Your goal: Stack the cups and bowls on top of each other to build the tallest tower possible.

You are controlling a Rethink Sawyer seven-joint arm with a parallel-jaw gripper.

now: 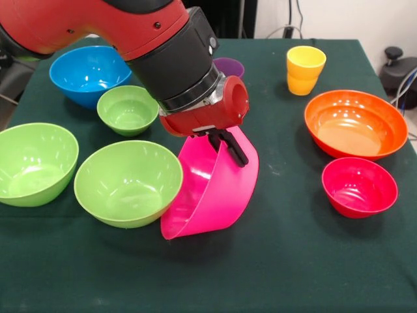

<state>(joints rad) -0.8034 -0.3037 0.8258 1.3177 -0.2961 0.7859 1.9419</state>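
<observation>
My gripper (229, 150) is shut on the rim of the large pink bowl (208, 192), which tilts steeply on its side at the table's middle, its lower edge near the cloth. It touches or nearly touches a lime green bowl (127, 184) to its left. Two more green bowls stand at the left edge (32, 163) and further back (127, 109). The blue bowl (88, 73) is at the back left. The orange bowl (355, 124) and small red bowl (358, 187) stand right. The yellow cup (305, 68) is at the back right. The purple cup (229, 66) is half hidden behind my arm. No tower shows.
The table is covered in a dark green cloth (280, 261). All bowls but the large pink one stand apart, open side up. The yellow cup's lower part looks more orange, perhaps a second cup under it. A black object (396, 65) sits off the table's right back corner.
</observation>
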